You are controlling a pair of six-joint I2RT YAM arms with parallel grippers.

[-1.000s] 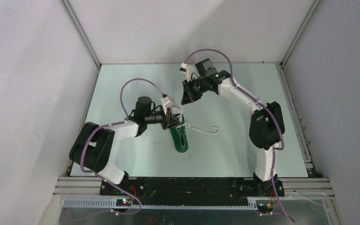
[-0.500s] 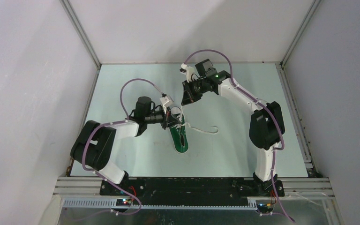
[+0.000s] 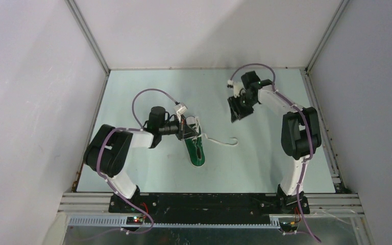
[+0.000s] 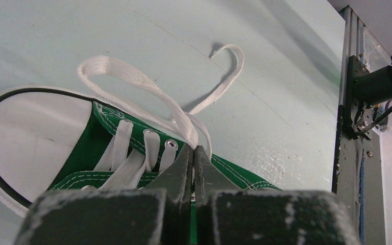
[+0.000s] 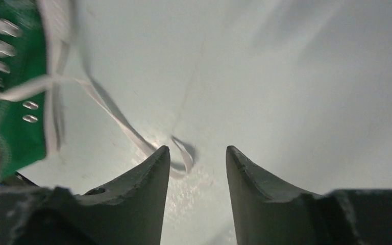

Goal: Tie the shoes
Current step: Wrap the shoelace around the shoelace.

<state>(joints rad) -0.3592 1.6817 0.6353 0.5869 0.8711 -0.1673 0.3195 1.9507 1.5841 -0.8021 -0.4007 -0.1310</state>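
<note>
sneaker (image 3: pixel 196 151): green low-top, lying mid-surface (image 3: pixel 265 163), under the left arm's tip.
lace (image 4: pixel 186 127): white; one loop stands off the eyelets, and a loose tail trails right along the surface.
left tool (image 4: pixel 194 153): fingers pressed together, pinching the lace just above the eyelets.
right tool (image 5: pixel 196 153): fingers apart, nothing between them; over bare surface, well apart from the sneaker.

Wide bare table, one cluster in the middle

The shoe (image 3: pixel 197 151) sits mid-table (image 3: pixel 265 163). The left gripper (image 3: pixel 189 130) is low over it, pinching its laces (image 4: pixel 148 92), and blocks that side. One lace end (image 3: pixel 223 141) trails right. The right gripper (image 3: pixel 235 109) hangs well apart, farther back, with bare table below. Walls close three sides.
</note>
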